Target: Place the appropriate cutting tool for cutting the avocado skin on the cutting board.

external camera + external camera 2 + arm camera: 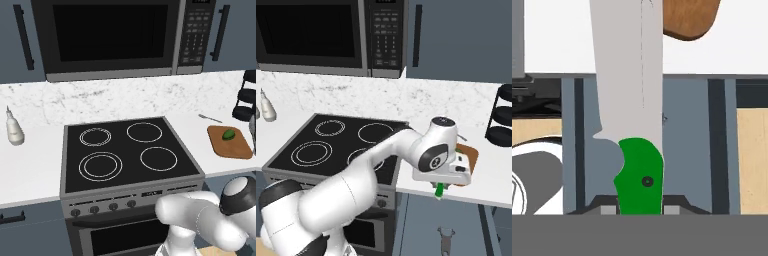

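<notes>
the knife [629, 100], green-handled with a long pale blade, sits clenched in my claw [639, 207], my fingers pressed to either side of the handle and the blade pointing away from my hand toward the white surface [220, 162]. my claw [440, 189] hangs just past the front edge of the surface, right of the stove [127, 152], with the handle poking out below it. the cutting board [230, 142] lies near that front edge, and the avocado [228, 134] rests on it toward its back. a corner of the cutting board [689, 17] shows beside the blade's far end.
</notes>
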Controlling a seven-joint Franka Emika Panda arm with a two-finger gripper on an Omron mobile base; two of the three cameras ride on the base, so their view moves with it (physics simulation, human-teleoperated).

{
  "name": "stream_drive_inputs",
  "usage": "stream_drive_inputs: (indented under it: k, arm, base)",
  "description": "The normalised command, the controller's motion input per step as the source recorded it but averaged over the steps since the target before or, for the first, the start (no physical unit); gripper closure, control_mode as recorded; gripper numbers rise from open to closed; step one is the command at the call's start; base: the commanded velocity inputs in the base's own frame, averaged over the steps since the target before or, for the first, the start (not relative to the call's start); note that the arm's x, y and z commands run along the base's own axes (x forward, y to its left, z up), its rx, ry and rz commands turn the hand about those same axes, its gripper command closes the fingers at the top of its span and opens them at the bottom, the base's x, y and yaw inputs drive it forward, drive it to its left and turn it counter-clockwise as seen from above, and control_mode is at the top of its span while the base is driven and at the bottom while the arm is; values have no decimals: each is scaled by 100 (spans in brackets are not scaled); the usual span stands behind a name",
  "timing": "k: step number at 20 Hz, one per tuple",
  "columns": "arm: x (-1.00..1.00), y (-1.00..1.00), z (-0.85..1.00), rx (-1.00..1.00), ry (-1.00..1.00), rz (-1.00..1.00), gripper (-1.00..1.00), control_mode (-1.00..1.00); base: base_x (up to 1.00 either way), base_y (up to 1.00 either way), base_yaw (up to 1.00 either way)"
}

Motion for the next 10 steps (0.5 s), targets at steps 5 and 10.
stream_drive_inputs:
  k: [5,10]
  arm:
    - [80,-20,-5,4,-1,5,100,-100]
    - [77,-4,-12,1,-1,19,100,-100]
  base:
    - [0,0,0]
    - [0,0,0]
